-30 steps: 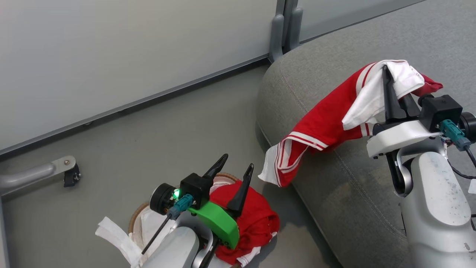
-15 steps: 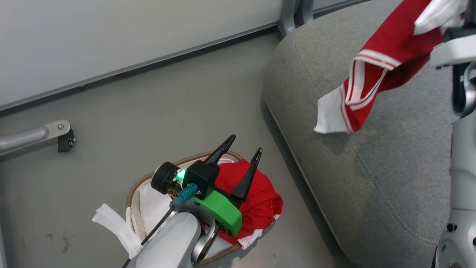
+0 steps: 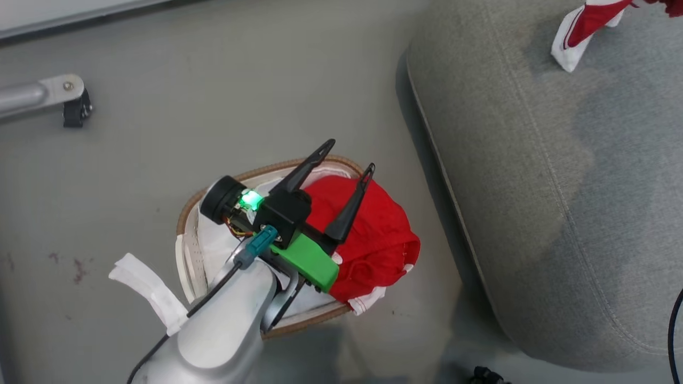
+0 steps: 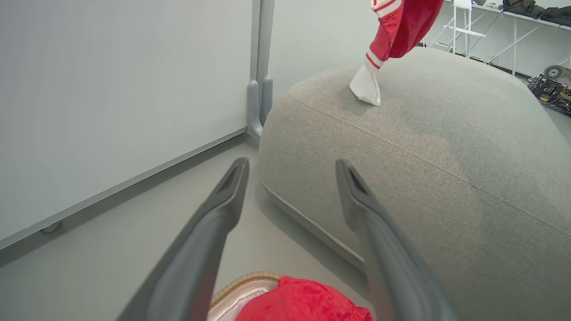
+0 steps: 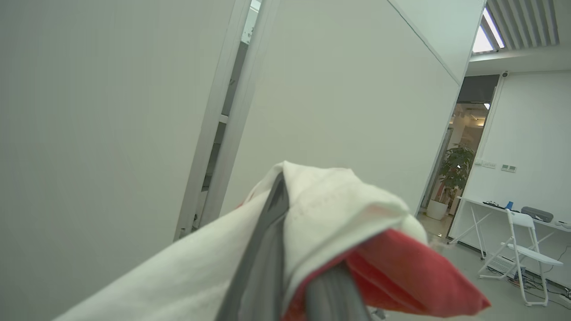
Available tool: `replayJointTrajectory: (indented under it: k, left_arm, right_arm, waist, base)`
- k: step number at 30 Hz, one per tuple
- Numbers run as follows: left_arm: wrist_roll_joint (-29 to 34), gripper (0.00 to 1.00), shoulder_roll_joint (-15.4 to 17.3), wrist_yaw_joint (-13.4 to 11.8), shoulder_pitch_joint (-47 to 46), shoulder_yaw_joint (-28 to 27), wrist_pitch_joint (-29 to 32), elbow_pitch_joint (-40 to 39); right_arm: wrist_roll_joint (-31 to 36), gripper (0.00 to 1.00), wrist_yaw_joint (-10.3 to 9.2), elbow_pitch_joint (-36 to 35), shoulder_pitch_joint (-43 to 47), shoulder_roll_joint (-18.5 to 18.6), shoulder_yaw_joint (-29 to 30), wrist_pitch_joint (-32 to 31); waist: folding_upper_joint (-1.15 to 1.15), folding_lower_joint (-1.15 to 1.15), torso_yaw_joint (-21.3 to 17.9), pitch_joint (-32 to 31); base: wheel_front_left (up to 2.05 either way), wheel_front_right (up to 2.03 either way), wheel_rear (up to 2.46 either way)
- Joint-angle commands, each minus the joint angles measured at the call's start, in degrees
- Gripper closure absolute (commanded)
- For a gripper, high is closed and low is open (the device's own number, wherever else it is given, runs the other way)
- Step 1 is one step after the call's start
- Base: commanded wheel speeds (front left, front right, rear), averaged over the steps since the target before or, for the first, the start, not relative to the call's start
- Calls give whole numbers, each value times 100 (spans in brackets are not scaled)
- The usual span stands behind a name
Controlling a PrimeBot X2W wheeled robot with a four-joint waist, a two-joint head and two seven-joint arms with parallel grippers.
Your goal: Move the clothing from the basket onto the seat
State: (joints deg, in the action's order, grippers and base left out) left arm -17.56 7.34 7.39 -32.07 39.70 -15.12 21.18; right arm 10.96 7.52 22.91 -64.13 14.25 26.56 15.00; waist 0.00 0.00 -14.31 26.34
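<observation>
One piece of red clothing (image 3: 379,240) lies bunched in the oval basket (image 3: 256,172), spilling over its right rim. My left gripper (image 3: 350,156) hovers above it, open and empty; in the left wrist view its fingers (image 4: 232,187) frame the grey seat (image 4: 424,156). The second red and white garment (image 4: 397,26) hangs over the seat, its white end resting on the cushion top. My right gripper (image 5: 290,209) is shut on this garment (image 5: 339,209), which drapes over its fingers (image 5: 267,249). In the head view only the garment's tip (image 3: 579,29) shows above the seat (image 3: 533,186).
The white tag on my left arm's cable hangs over the grey floor at the basket's left. A metal leg with a castor (image 3: 69,101) stands at the far left. A partition wall and its post (image 4: 258,89) rise behind the seat. A white folding chair (image 5: 526,254) stands far off.
The head camera has tilted down, so the whole picture shifted. My right gripper has lifted the garment higher over the seat. The left gripper stays open above the basket.
</observation>
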Motion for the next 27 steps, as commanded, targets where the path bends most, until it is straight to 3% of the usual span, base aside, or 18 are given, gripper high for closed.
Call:
replayJointTrajectory:
  k: [1,4,10,21,22,24,25,27]
  left_arm:
    - [46,0,78,16,-158,-39,-5,-19]
    - [128,0,154,6,-304,-87,-5,-46]
    - [241,0,293,-47,-490,-154,-5,-107]
    - [212,0,428,-118,-507,-160,10,-96]
    - [200,0,433,-127,-495,-159,9,-88]
    - [179,0,445,-132,-459,-155,5,-64]
    - [164,0,441,-135,-436,-146,4,-48]
    - [156,0,440,-151,-412,-142,2,-19]
  right_arm:
    - [48,100,-7,79,-45,38,108,28]
    - [125,100,-7,169,22,23,413,28]
    - [167,100,-7,396,431,-349,734,28]
    - [18,100,-7,584,1314,-807,1120,28]
    - [-6,91,-7,570,1350,-826,1133,28]
    - [-44,51,-7,523,1443,-859,1141,28]
    - [-63,0,-7,515,1518,-878,1135,28]
    - [-121,0,-7,499,1631,-873,1102,28]
  waist:
    - [0,0,262,803]
    - [0,0,276,1156]
    - [0,0,200,1593]
    - [0,0,71,1693]
    - [0,0,61,1686]
    - [0,0,42,1655]
    - [0,0,36,1625]
    - [0,0,39,1565]
  base:
    - [0,0,0]
    - [0,0,0]
    - [0,0,0]
    - [0,0,0]
    - [0,0,0]
    - [0,0,0]
    - [0,0,0]
    - [0,0,0]
